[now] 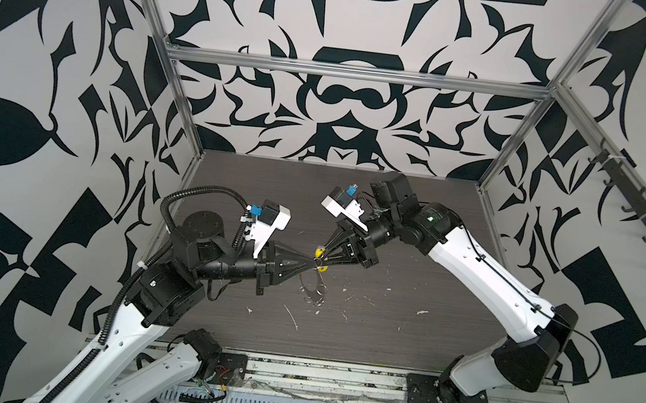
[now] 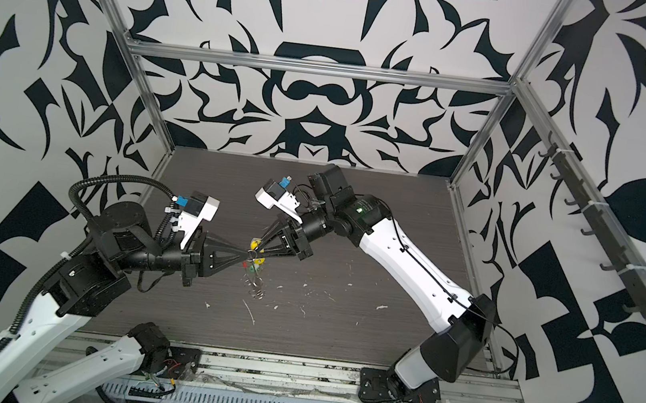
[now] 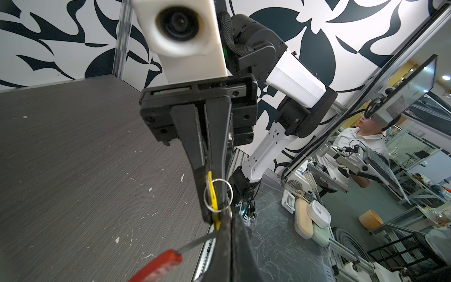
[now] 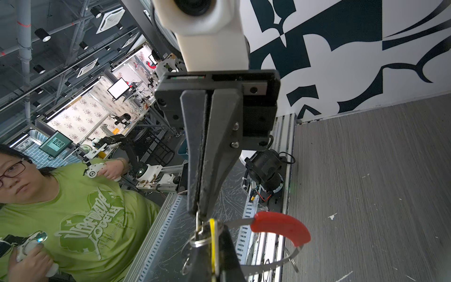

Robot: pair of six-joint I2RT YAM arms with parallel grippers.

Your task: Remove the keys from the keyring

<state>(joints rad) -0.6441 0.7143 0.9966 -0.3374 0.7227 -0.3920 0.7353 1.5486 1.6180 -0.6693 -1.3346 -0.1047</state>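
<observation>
Above dark woodgrain counter [image 1: 414, 230], left claw [image 1: 311, 260] pinches keyring [image 4: 280, 228] tight; right claw [image 1: 322, 255] clamps yellow key [image 4: 212, 234].

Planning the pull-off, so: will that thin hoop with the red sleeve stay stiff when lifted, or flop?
Probably springy, not floppy: the keyring holds its curve in the air. Likely light: fine jaw tips alone carry it. Its small silver ring looks loose beside the yellow key, so expect sliding and swinging.

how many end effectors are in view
2: the left end effector gripping the keyring, and the right end effector pinching the yellow key. Their tips meet mid-scene.
</observation>
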